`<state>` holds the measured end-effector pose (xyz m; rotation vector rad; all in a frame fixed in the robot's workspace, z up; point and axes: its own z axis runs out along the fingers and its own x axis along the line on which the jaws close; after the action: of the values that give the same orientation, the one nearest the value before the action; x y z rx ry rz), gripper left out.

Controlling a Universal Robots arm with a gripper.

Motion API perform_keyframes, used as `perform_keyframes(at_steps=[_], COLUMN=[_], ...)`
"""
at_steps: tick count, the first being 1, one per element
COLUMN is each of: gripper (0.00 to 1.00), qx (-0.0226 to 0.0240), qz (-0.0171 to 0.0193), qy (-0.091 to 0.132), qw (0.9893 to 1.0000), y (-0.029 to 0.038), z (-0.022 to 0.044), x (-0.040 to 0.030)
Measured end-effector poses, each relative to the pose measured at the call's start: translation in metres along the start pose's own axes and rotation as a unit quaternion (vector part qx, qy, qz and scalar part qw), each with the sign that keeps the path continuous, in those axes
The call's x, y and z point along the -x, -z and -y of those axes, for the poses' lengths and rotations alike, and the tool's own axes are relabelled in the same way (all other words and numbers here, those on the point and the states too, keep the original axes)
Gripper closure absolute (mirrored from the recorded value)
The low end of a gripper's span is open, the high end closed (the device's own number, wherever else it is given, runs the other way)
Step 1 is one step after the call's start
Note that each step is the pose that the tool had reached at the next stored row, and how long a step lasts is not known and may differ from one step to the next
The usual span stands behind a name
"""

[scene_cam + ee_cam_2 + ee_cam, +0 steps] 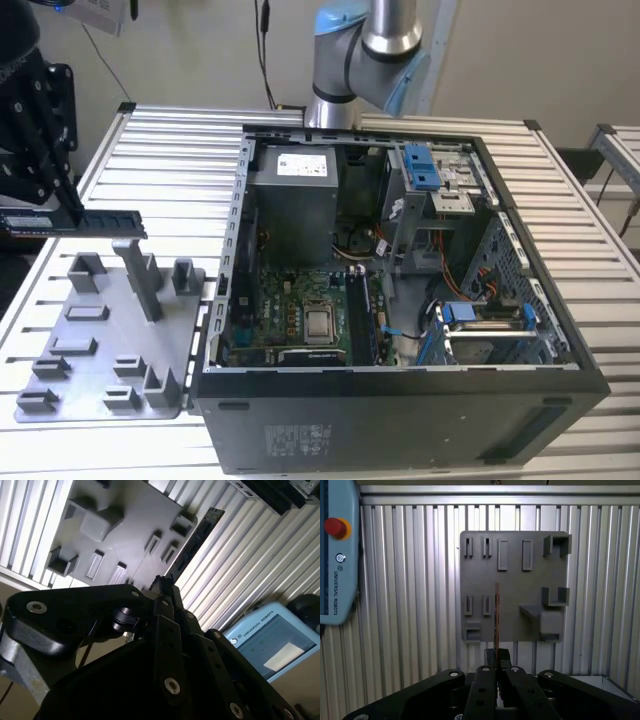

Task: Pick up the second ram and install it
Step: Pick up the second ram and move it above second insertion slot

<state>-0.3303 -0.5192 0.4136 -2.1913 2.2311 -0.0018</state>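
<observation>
Ribbed aluminium desk (170,150) carries the two things I care about: a grey holder plate (95,345) at the exterior view's left and an open computer case (400,405) just beside it. My fingers (68,195) are clamped on the second ram (110,222), which hangs level in the air above the plate, clear of its posts and blocks. In the first wrist view I look along the stick's thin edge, with the plate behind it.

I judge the pick-up done and the carry toward the case to be the step in hand; the install is not yet begun. As I read it, that install calls for lining the stick up with the memory slots beside the processor socket (320,322), then a straight, square press.

Inside the case sit the motherboard (285,295), a power supply (295,195), blue drive brackets (422,165) and loose cables (465,290). Whether a stick already fills one of the slots I cannot tell.
</observation>
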Motion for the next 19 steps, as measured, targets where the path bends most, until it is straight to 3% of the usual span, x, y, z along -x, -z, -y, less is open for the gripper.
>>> perform_keyframes(at_steps=[19], gripper=[0.86], qx=[0.0001], qz=[0.0000], qy=[0.000], qw=[1.0000], y=[-0.0004], z=[0.0398], x=[0.0008])
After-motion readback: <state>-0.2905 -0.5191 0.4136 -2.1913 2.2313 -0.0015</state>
